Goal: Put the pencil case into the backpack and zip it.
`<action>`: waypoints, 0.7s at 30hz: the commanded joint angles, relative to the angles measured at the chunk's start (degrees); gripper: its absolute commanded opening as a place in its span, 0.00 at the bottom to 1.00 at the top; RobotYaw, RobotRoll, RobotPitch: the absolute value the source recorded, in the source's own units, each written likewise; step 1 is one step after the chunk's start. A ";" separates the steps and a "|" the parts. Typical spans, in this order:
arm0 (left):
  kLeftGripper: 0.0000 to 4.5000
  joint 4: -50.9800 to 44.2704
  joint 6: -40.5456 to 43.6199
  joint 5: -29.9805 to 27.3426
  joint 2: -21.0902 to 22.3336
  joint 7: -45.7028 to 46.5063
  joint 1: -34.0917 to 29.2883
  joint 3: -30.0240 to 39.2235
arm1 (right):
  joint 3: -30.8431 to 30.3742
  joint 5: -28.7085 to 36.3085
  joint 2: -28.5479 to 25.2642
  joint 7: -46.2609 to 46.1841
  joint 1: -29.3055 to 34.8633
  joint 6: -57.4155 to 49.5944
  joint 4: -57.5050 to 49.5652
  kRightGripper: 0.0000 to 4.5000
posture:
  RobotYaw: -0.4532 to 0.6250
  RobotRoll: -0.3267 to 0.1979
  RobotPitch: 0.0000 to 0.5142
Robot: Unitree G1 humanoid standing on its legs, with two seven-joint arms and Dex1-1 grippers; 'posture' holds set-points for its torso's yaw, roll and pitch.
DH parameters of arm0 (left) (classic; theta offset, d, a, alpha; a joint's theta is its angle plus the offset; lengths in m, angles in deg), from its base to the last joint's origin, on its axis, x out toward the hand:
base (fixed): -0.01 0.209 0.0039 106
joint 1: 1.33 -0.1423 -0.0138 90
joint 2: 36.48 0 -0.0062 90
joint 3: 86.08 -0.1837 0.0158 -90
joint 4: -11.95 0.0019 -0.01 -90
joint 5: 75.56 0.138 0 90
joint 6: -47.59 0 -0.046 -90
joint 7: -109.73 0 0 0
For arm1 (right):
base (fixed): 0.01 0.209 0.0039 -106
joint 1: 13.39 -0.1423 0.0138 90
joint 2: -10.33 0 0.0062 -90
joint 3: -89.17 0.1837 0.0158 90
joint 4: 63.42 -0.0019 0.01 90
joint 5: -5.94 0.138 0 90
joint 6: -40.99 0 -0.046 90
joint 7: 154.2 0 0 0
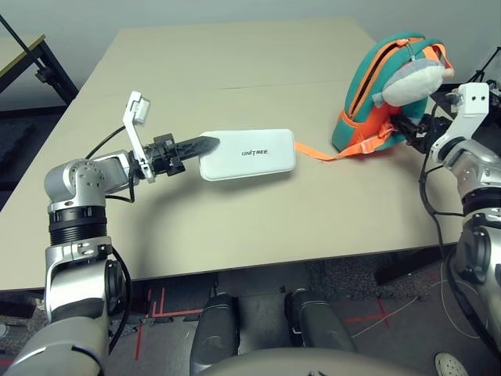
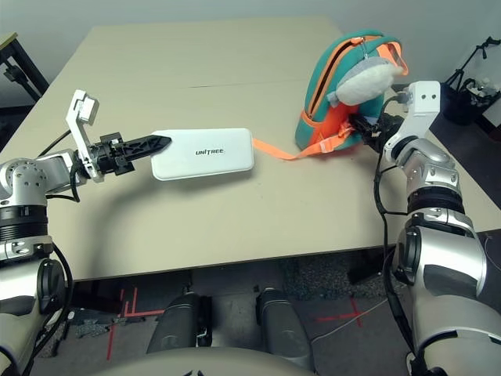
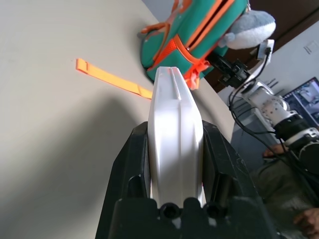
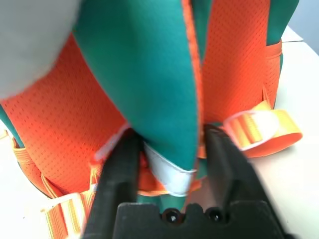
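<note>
Toward the bench's [image 1: 180,235] right edge, your right gripper [image 4: 174,144] pinches a teal strip on the backpack's [image 4: 144,74] back, likely to steady it, while your left [image 3: 175,149] clamps the case [image 1: 246,154] above the bench, presumably ready for loading.

Pale wall [image 1: 235,9] behind a beige tabletop [image 1: 196,78]. Grey floor [image 1: 258,329] below, red tape [image 1: 376,313] marking it in lines and crosses. Dark-legged table [image 1: 19,59] off to the left, monitor [image 3: 306,102] lit in the left wrist view.
</note>
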 commanded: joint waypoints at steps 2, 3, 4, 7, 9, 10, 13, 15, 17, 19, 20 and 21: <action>0.30 0.45 -5.51 0.40 0.03 0.96 0.87 1.02 | -0.76 -0.30 0.73 0.68 -0.19 0.74 0.58 0.14 | 0.38 0.62 0.07; 0.30 0.66 -5.93 0.32 0.04 1.12 1.04 0.97 | -0.86 -0.27 0.91 0.94 -0.12 0.70 0.21 0.10 | 0.37 0.62 0.08; 0.30 0.87 -6.44 0.35 0.08 1.37 1.20 0.91 | -0.94 -0.18 1.13 1.25 -0.07 0.59 -0.29 0.07 | 0.37 0.62 0.08; 0.30 1.82 -8.28 0.96 0.26 2.31 1.64 0.92 | -1.28 -0.15 1.46 2.19 0.08 0.57 -1.54 0.07 | 0.37 0.62 0.08; 0.30 2.92 -10.13 1.66 0.39 3.04 2.00 1.09 | -1.43 0.16 1.70 3.24 0.27 0.24 -2.94 0.07 | 0.37 0.62 0.08; 0.30 3.51 -11.17 1.99 0.45 3.39 2.18 1.14 | -1.49 0.31 1.81 3.71 0.41 -0.02 -3.70 0.07 | 0.37 0.62 0.09; 0.30 5.46 -13.82 2.51 0.43 4.46 3.05 1.67 | -1.65 1.36 2.29 5.58 1.54 -2.09 -8.39 0.07 | 0.37 0.62 0.10; 0.30 6.55 -15.07 2.57 0.48 4.94 3.77 2.04 | -1.92 2.76 2.74 7.33 3.14 -4.84 -14.26 0.07 | 0.37 0.62 0.10; 0.30 7.60 -16.38 2.93 0.67 5.24 4.42 2.11 | -2.35 4.97 3.20 9.04 5.42 -8.77 -22.28 0.07 | 0.36 0.62 0.12; 0.30 8.93 -17.52 3.32 0.93 5.15 5.05 2.03 | -2.76 7.67 3.54 10.10 7.94 -13.44 -30.90 0.07 | 0.36 0.62 0.12; 0.30 9.48 -17.86 3.45 0.96 5.11 5.36 1.99 | -3.05 8.67 3.52 10.51 9.00 -15.19 -34.31 0.06 | 0.35 0.62 0.13; 0.30 9.89 -18.05 3.52 0.99 4.97 5.62 1.89 | -3.31 9.89 3.45 10.87 10.19 -17.35 -38.04 0.06 | 0.35 0.62 0.13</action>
